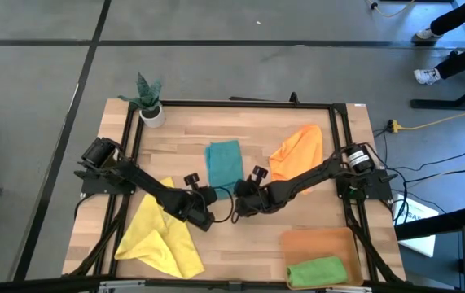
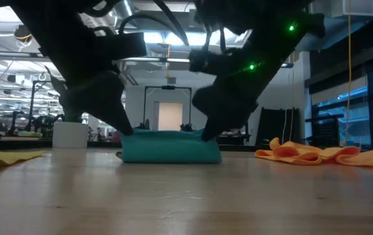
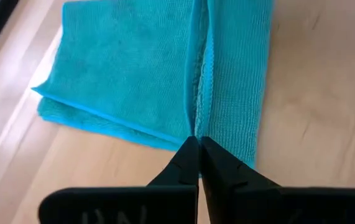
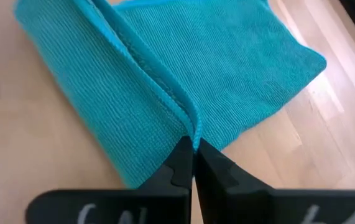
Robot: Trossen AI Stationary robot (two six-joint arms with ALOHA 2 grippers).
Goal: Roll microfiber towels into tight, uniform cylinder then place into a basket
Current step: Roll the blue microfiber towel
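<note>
High view: the teal towel (image 1: 223, 162) lies folded near the middle of the counter (image 1: 240, 236) and serves as the reference point. Both arms reach inward to its near edge. The left gripper (image 3: 197, 144) and the right gripper (image 4: 192, 145) each meet that edge, one at either corner, with a raised fold of the cloth running between them.

Finger state: in each wrist view the two dark fingers are pressed together, pinching the hem of the teal towel's folded-over edge.

Low view: the teal towel sits as a low, flat-bottomed bundle on the counter, with one gripper touching each top corner.

Other task items, relative to the teal towel:
- Orange towel (image 1: 299, 151): loosely crumpled, just beside it on the right arm's side.
- Yellow towel (image 1: 161, 236): spread unevenly, on the left arm's side, nearer the front edge.
- Basket (image 1: 318, 241): at the front corner on the right arm's side, well apart.
- Green towel (image 1: 318, 271): rolled, lying inside the basket.

A small potted plant (image 1: 149, 101) stands at the far corner on the left arm's side.
</note>
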